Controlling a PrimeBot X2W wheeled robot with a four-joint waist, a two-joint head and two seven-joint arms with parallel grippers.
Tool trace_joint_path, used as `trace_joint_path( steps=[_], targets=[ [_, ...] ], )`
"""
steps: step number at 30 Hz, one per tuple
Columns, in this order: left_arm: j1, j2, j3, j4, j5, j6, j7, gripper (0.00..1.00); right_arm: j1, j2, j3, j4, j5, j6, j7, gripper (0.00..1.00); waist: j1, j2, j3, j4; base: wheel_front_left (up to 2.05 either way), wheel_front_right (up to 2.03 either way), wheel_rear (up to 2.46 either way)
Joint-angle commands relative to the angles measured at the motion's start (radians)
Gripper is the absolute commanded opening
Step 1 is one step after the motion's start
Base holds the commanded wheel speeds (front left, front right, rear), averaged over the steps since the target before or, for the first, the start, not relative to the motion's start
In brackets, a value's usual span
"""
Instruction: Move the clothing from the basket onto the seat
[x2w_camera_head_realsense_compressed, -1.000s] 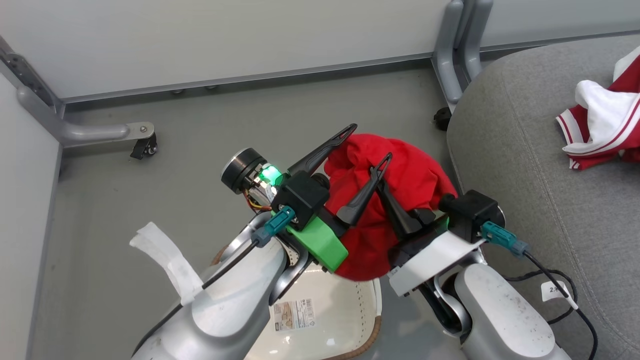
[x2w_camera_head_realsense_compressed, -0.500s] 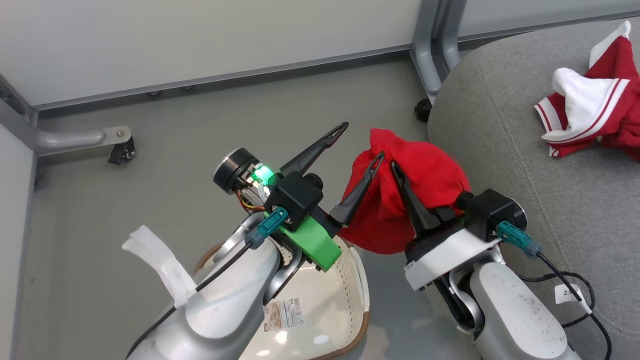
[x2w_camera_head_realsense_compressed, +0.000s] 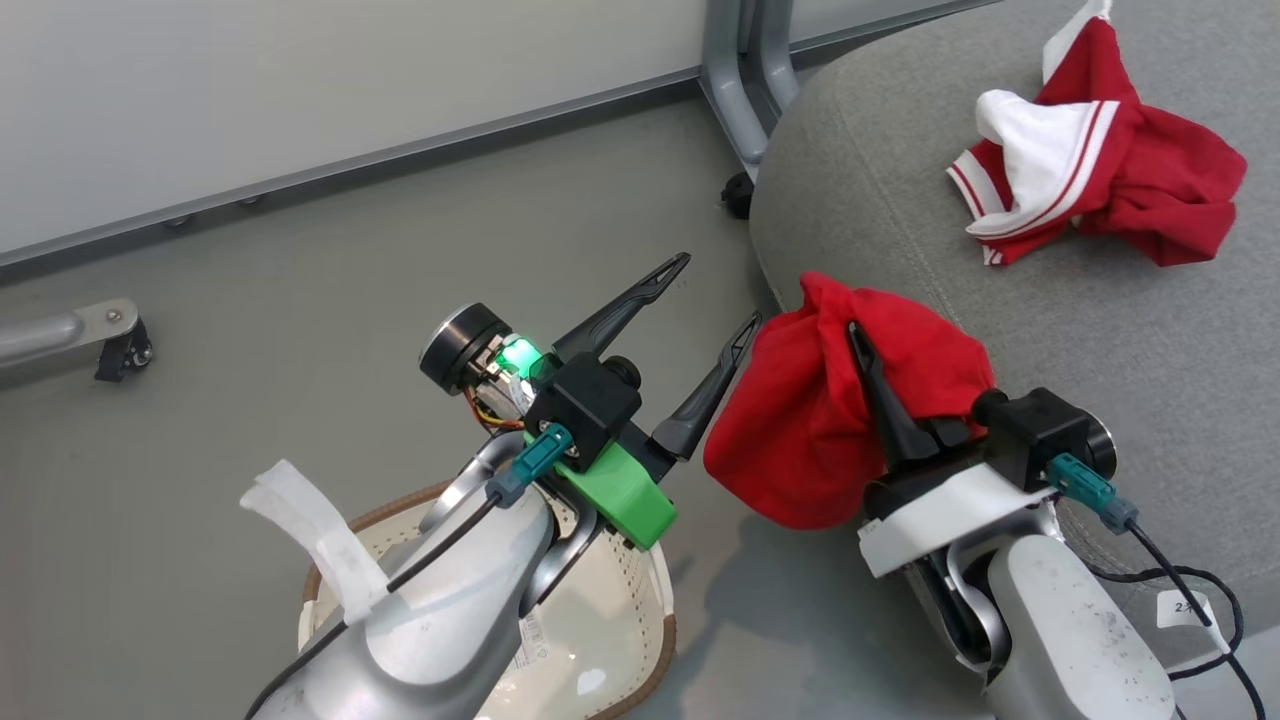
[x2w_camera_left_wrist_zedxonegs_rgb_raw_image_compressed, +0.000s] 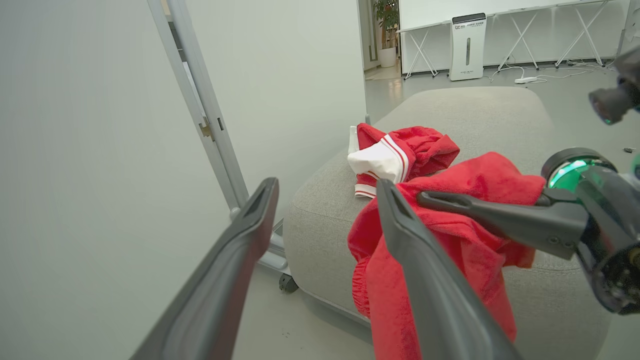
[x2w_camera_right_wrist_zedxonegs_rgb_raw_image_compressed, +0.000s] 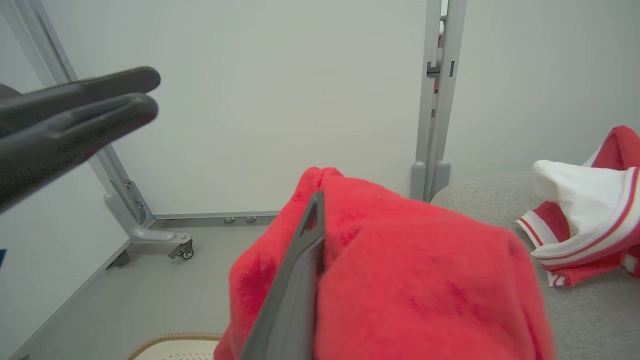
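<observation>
An office-like test room: wheeled partition panels, folding tables, air purifier.

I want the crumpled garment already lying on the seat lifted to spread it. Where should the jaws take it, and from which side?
Probably its white panel, which stands up as a raised fold on the crumpled garment. Come from above, jaws straddling that ridge; the red parts lie lower against the seat and offer less to pinch.

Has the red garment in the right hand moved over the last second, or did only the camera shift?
Yes. The held garment was above the basket, short of the seat; now it overlaps the seat's near edge.
</observation>
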Motion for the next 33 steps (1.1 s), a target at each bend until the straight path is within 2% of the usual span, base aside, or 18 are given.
trace_joint_path(
  steps=[1,10,18,25,33],
  targets=[
    [0.009,0.009,0.0,-0.004,0.004,0.002,-0.003,1.0,0.015,-0.003,-0.011,-0.009,-0.009,-0.001,-0.002,0.0,0.0,0.0085,0.018,-0.052,0.0,0.0,0.0],
    [0.004,0.017,-0.006,0.0,0.007,0.003,-0.003,1.0,0.058,-0.003,-0.07,-0.035,-0.053,-0.001,-0.002,0.0,0.0,0.0085,0.035,-0.141,0.0,0.0,0.0],
    [0.003,0.023,-0.015,0.005,0.01,0.004,-0.003,1.0,0.095,-0.003,-0.122,-0.054,-0.077,-0.001,-0.002,0.0,0.0,0.0085,0.045,-0.19,0.0,0.0,0.0],
    [0.002,0.026,-0.018,0.006,0.01,0.004,-0.003,1.0,0.096,-0.003,-0.125,-0.061,-0.072,-0.001,-0.002,0.0,0.0,0.0085,0.05,-0.207,0.0,0.0,0.0],
    [0.002,0.036,-0.018,-0.003,0.007,0.008,-0.003,1.0,0.017,-0.003,-0.168,-0.073,-0.106,-0.001,-0.002,0.0,0.0,0.0085,0.083,-0.202,0.0,0.0,0.0]
  ],
)
